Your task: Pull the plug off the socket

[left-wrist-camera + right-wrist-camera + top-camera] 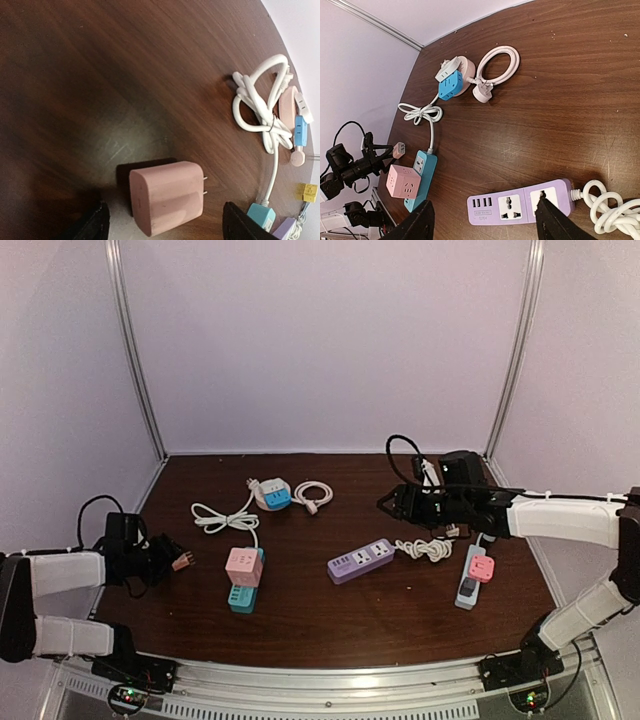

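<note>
A pink plug [167, 202] lies on its side on the brown table, its two prongs bare and pointing right. My left gripper [166, 220] is open, one finger on each side of the plug, and neither finger touches it. From above, the plug [183, 560] sits at the left gripper's tips near the table's left edge. The nearest socket is a teal power strip [241, 598] with a pink cube adapter [244, 566] on it. My right gripper [485, 222] hangs open over a purple power strip [520, 202] and holds nothing.
A blue, white and pink socket cube [272, 493] with a coiled white cord [312, 495] sits at the back. A pink and grey strip [475, 575] lies at the right. White cord bundles [222, 520] trail from the teal and purple strips.
</note>
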